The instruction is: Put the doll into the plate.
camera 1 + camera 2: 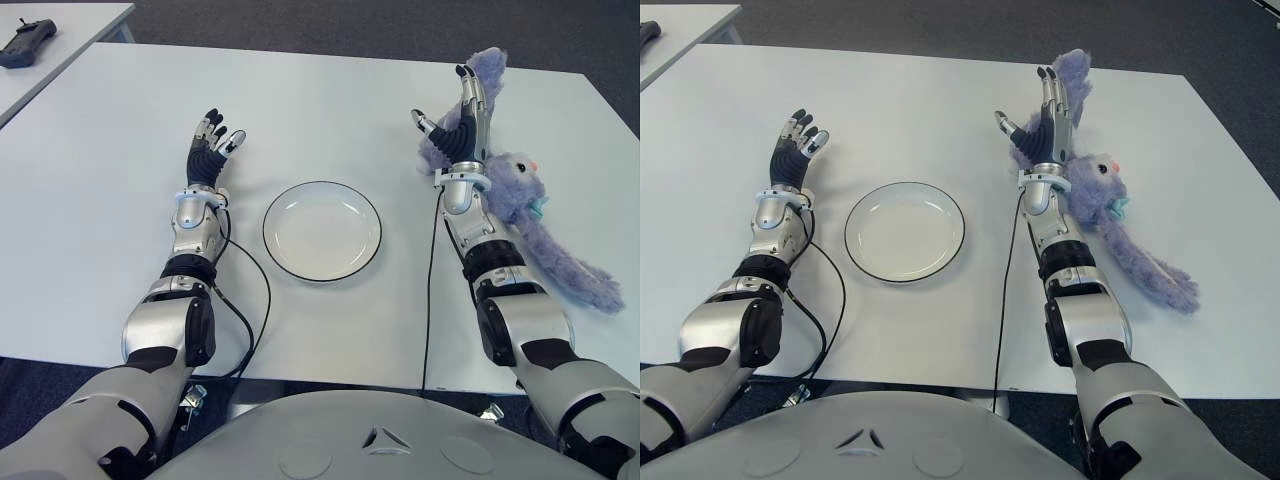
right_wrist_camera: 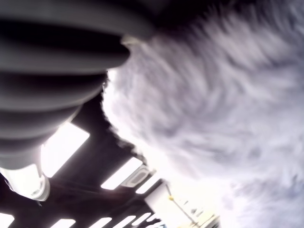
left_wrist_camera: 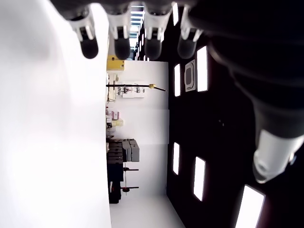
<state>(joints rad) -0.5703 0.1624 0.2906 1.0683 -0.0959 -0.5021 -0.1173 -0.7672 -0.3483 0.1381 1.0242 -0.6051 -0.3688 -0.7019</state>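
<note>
A purple plush doll [image 1: 522,190] lies on the white table [image 1: 330,110] at the right, its long ears and limbs stretched toward the far edge and the near right. My right hand [image 1: 452,108] stands open with fingers straight and thumb spread, its far side pressed against the doll's fur [image 2: 223,95]; the fingers do not close around it. The white plate [image 1: 275,205] with a dark rim sits in the middle, holding nothing. To the left of the plate my left hand [image 1: 213,138] is open, fingers relaxed and holding nothing.
A black cable [image 1: 262,290] loops on the table beside my left forearm, near the plate's left rim. Another cable [image 1: 431,290] runs along my right forearm to the front edge. A black controller [image 1: 25,42] lies on a separate table at the far left.
</note>
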